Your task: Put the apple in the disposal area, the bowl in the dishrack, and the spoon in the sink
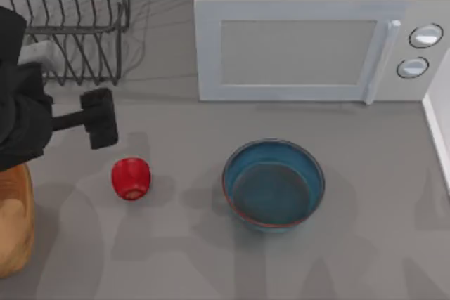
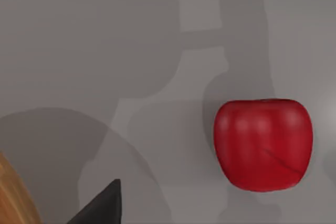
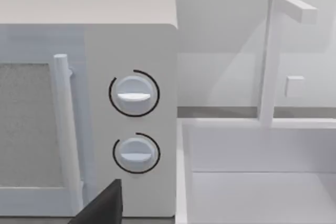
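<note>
The red apple (image 1: pixel 131 178) lies free on the grey table at the left, also close up in the left wrist view (image 2: pixel 262 144). My left gripper (image 1: pixel 98 119) hovers just behind and left of it, holding nothing. The blue bowl (image 1: pixel 273 184) stands upright in the middle, with nothing in it. The tan-orange disposal area (image 1: pixel 14 219) is at the left edge. The wire dishrack (image 1: pixel 70 19) stands at the back left. A sliver of the sink (image 1: pixel 437 128) shows at the right edge, and its basin (image 3: pixel 262 192) is pale. The spoon is out of view. My right gripper (image 3: pixel 104 204) is parked near the microwave.
A white microwave (image 1: pixel 316 40) with two round knobs (image 3: pixel 134 94) stands at the back, behind the bowl. A white faucet (image 3: pixel 270 56) rises over the sink. Grey tabletop lies between the apple and the bowl.
</note>
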You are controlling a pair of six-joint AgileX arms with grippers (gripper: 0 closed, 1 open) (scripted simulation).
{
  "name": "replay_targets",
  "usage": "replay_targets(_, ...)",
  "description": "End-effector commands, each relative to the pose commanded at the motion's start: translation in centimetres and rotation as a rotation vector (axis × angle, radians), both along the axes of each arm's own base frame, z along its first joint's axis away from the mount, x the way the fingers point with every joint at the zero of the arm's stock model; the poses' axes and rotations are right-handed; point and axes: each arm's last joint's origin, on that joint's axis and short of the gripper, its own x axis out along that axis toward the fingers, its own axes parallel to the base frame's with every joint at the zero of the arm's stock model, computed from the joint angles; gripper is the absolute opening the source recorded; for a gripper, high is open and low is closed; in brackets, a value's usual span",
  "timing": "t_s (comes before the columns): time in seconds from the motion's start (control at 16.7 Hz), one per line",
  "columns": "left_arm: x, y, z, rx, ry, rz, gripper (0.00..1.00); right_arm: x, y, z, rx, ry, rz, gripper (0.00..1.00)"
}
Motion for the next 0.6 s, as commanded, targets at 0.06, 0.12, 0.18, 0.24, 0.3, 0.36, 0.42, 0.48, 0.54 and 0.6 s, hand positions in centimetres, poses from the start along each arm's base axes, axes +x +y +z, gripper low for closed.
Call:
replay_targets(0.06, 1.3, -0.7, -0.5, 0.000, 0.070, 0.003, 1.00, 0.0, 0.0, 0.0, 0.000, 0.000, 0.000, 1.00)
replay_targets(0.12, 2.4, -1.4, -1.1, 0.002, 0.135, 0.006, 1.00, 0.0, 0.0, 0.0, 0.000, 0.000, 0.000, 1.00)
replay_targets(0.18, 3.4, -2.0, -1.8, 0.004, 0.193, 0.009, 1.00, 0.0, 0.0, 0.0, 0.000, 0.000, 0.000, 1.00)
replay_targets(0.24, 4.2, -2.6, -2.4, 0.008, 0.244, 0.013, 1.00, 0.0, 0.0, 0.0, 0.000, 0.000, 0.000, 1.00)
replay_targets(0.3, 4.9, -3.1, -2.9, 0.012, 0.288, 0.017, 1.00, 0.0, 0.0, 0.0, 0.000, 0.000, 0.000, 1.00)
replay_targets(0.36, 5.5, -3.6, -3.4, 0.015, 0.323, 0.021, 1.00, 0.0, 0.0, 0.0, 0.000, 0.000, 0.000, 1.00)
replay_targets(0.42, 5.9, -3.9, -3.8, 0.018, 0.350, 0.024, 1.00, 0.0, 0.0, 0.0, 0.000, 0.000, 0.000, 1.00)
replay_targets(0.48, 6.1, -4.1, -4.1, 0.021, 0.369, 0.027, 1.00, 0.0, 0.0, 0.0, 0.000, 0.000, 0.000, 1.00)
replay_targets(0.54, 6.3, -4.2, -4.2, 0.022, 0.378, 0.028, 1.00, 0.0, 0.0, 0.0, 0.000, 0.000, 0.000, 1.00)
replay_targets(0.6, 6.3, -4.2, -4.3, 0.023, 0.379, 0.028, 1.00, 0.0, 0.0, 0.0, 0.000, 0.000, 0.000, 1.00)
